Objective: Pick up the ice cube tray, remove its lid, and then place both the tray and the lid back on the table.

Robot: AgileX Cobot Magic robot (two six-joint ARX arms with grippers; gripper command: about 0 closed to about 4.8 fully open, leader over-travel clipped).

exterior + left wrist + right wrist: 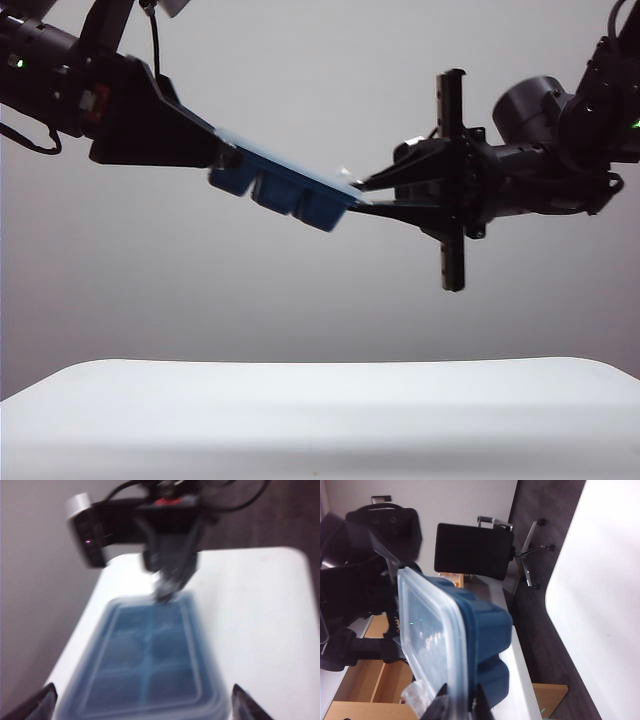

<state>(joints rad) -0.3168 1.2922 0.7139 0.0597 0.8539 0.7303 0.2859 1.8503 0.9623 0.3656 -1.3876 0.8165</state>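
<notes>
The dark blue ice cube tray [285, 195] hangs tilted high above the white table [320, 420], its right end lower. The translucent lid [280, 162] lies on top of it. My right gripper [362, 195] is shut on the rim at the tray's lower right end; in the right wrist view its fingers pinch the edge of lid [427, 635] and tray [487, 630] together at the right gripper [460, 700]. My left gripper [142, 690] stands open at the other end, a finger on each side of the lidded tray [145, 660].
The table [250, 605] lies far below both arms. Beyond its edge stand a black chair back [472, 550] and wooden furniture [365, 680] on a dark floor. A plain grey wall fills the background of the exterior view.
</notes>
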